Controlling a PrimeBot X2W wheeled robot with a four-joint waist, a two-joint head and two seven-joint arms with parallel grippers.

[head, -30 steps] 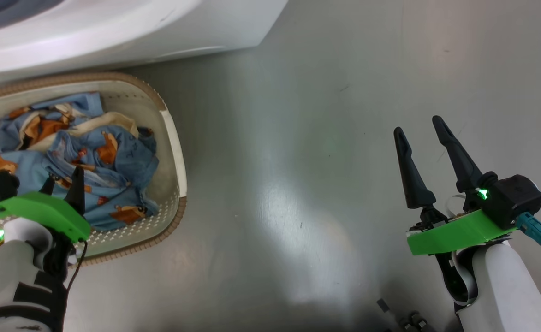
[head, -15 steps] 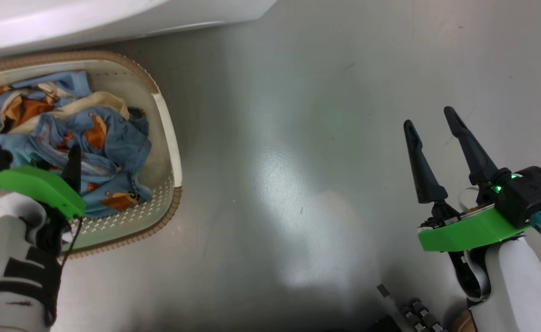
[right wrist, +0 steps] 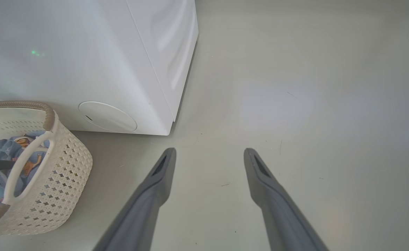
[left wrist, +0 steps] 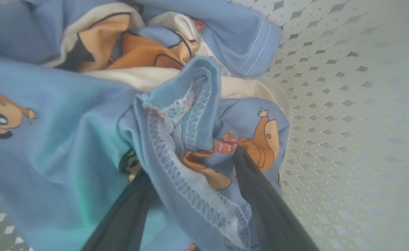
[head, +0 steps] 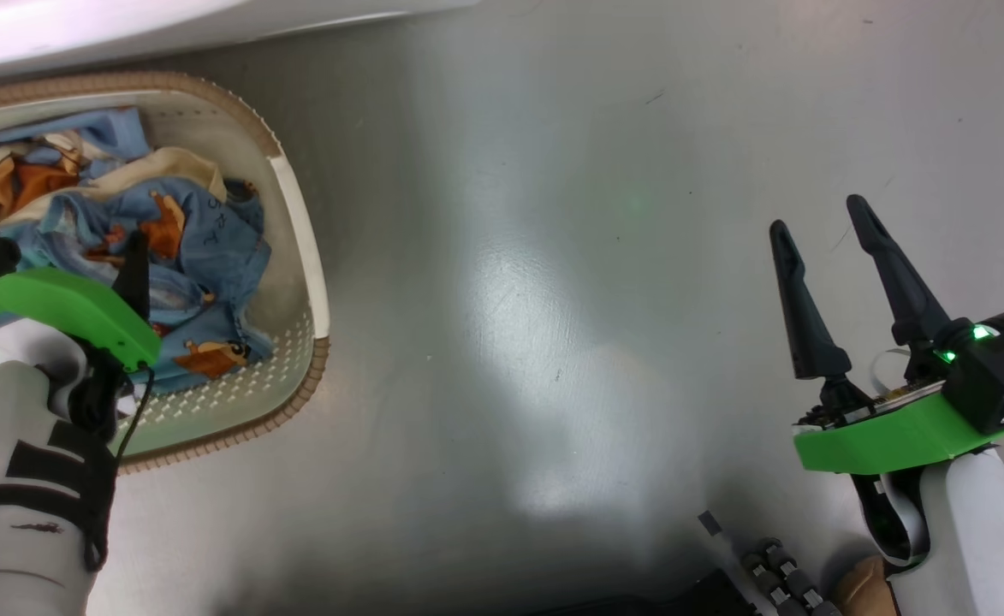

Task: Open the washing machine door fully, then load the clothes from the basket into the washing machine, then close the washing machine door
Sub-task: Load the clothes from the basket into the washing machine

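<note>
Your left claw [left wrist: 187,164] is down in the basket [head: 296,197], right in the pile of clothes [head: 193,239]. Its two dark fingers [left wrist: 263,198] are spread wide apart. A fold of blue cloth with a stitched edge sits between them, and the tip of one finger is tucked under the cloth. The fingers are not pinching the fold, so the claw has hold of nothing. The clothes are light blue with orange-brown cartoon faces and some cream cloth mixed in. They lie in a crumpled heap that covers much of the bottom of the basket. The basket is cream with lots of little holes and a brown rim. It stands on the grey floor [head: 553,257] on your left side, just in front of the washing machine [right wrist: 85,52]. The machine is a big white box, and low on its front, near the basket, there is a round white cover [right wrist: 107,116]. Your right claw [head: 818,214] is far over on the other side, well apart from the basket. It hangs above the bare floor with its fingers wide open, and there is nothing between them.
</note>
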